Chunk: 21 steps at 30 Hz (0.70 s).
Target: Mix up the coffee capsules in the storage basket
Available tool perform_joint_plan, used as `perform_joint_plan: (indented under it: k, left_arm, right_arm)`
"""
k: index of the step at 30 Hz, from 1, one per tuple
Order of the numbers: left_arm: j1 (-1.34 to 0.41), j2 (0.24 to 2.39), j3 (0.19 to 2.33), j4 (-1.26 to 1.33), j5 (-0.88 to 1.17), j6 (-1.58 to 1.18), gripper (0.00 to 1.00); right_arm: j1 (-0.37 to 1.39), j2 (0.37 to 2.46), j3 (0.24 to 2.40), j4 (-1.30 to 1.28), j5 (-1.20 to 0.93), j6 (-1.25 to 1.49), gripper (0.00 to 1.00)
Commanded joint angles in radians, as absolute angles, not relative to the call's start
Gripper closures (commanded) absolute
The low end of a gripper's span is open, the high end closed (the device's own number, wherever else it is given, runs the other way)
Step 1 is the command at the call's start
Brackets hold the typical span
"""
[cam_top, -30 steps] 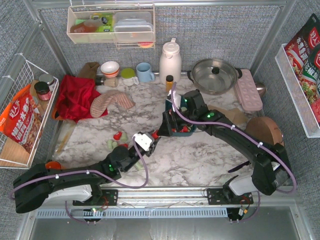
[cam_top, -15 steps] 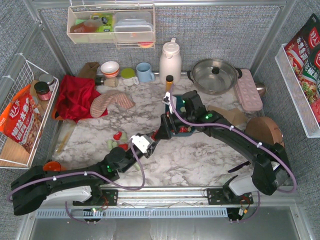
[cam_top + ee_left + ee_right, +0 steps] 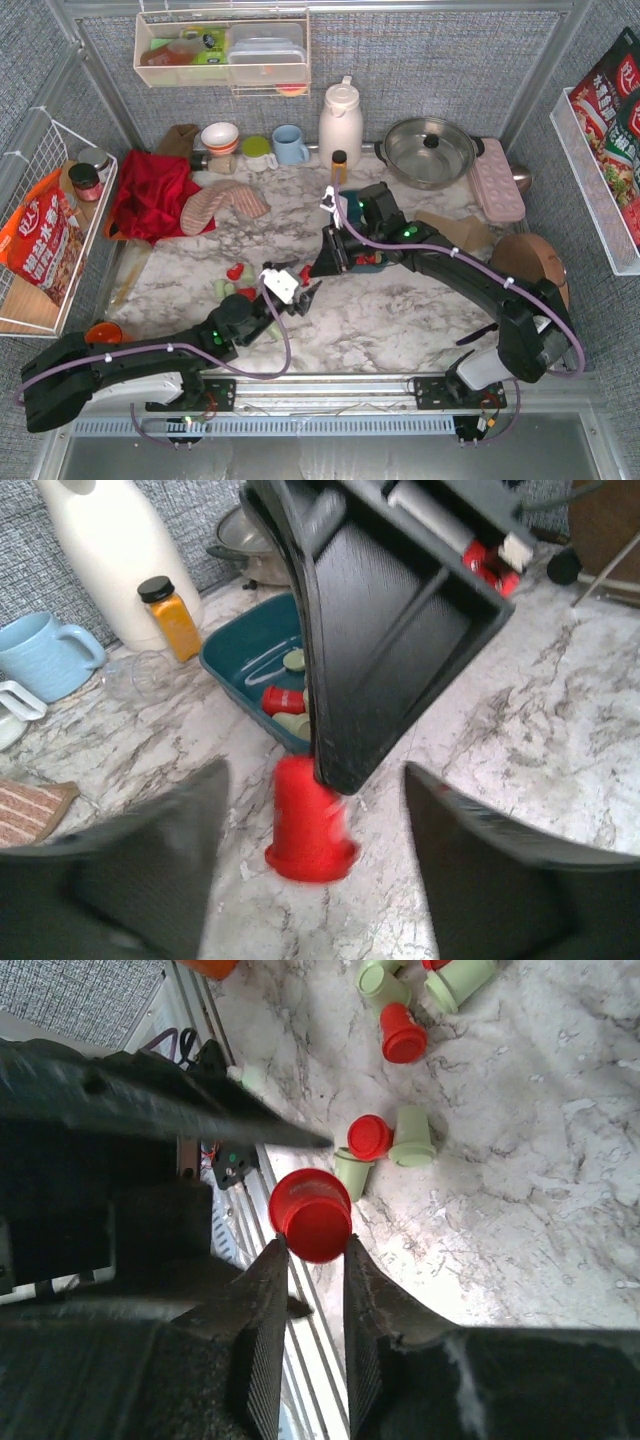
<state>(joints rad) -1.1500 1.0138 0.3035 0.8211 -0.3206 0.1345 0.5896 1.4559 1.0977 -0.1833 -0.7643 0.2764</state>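
Observation:
A red coffee capsule (image 3: 308,820) is held rim down well above the marble, blurred. My right gripper (image 3: 312,1245) is shut on this red capsule (image 3: 312,1215). My left gripper (image 3: 312,780) is open, with a finger on either side of the capsule and apart from it. In the top view the two grippers meet at the capsule (image 3: 306,272). Just behind lies the teal storage basket (image 3: 222,658), holding a red capsule (image 3: 282,698) and green ones (image 3: 293,660); the right arm hides most of it from above. Loose capsules, red (image 3: 236,272) and green (image 3: 222,288), lie to the left.
A white flask (image 3: 340,120), an orange spice bottle (image 3: 339,165) and a blue mug (image 3: 290,145) stand behind the basket. A steel pot (image 3: 430,150) and pink tray (image 3: 497,180) sit back right. A red cloth (image 3: 150,195) and mitt (image 3: 220,205) lie left.
My left gripper has opened and let go of the red capsule. My right gripper has swung left to it and shut on it.

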Motion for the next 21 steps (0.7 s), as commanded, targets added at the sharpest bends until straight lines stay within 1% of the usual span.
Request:
perform_joint_plan:
  k: [1, 2, 3, 8, 10, 11, 13, 14, 15, 16, 18, 21]
  left_arm:
    - [-1.150, 0.996, 0.307, 0.894, -0.366, 0.125, 0.05]
    - [-1.150, 0.991, 0.305, 0.894, -0.369, 0.124, 0.01]
    - [-1.150, 0.982, 0.302, 0.893, -0.370, 0.123, 0.01]
    - [-1.151, 0.918, 0.278, 0.862, -0.398, 0.101, 0.01]
    - [-1.150, 0.865, 0.262, 0.824, -0.460, 0.074, 0.01]
    - [-1.150, 0.835, 0.257, 0.799, -0.504, 0.048, 0.01]
    - [-1.150, 0.762, 0.268, 0.671, -0.608, -0.052, 0.01]
    - [-1.151, 0.721, 0.280, 0.586, -0.676, -0.134, 0.01]
    - [-1.151, 0.680, 0.295, 0.481, -0.744, -0.216, 0.01]
    - [-1.150, 0.642, 0.317, 0.355, -0.807, -0.328, 0.01]
    - [-1.148, 0.587, 0.364, 0.068, -0.906, -0.527, 0.01]
    - [-1.122, 0.555, 0.401, -0.213, -0.925, -0.704, 0.01]
  right_arm:
    - [0.594, 1.474, 1.102, -0.168, -0.773, 0.320, 0.76]
    - [0.593, 1.478, 1.101, -0.161, -0.766, 0.330, 0.78]
    - [0.594, 1.481, 1.101, -0.153, -0.754, 0.338, 0.79]
    - [0.586, 1.491, 1.102, -0.121, -0.654, 0.356, 0.87]
    - [0.580, 1.490, 1.109, -0.140, -0.562, 0.344, 0.87]
    - [0.582, 1.489, 1.121, -0.169, -0.494, 0.324, 0.81]
    - [0.594, 1.496, 1.132, -0.189, -0.385, 0.275, 0.65]
    - [0.600, 1.501, 1.131, -0.185, -0.363, 0.246, 0.59]
    - [0.607, 1.511, 1.134, -0.178, -0.350, 0.217, 0.55]
    - [0.612, 1.523, 1.142, -0.182, -0.336, 0.200, 0.53]
    - [0.618, 1.558, 1.164, -0.193, -0.315, 0.183, 0.52]
    - [0.620, 1.583, 1.180, -0.191, -0.299, 0.176, 0.51]
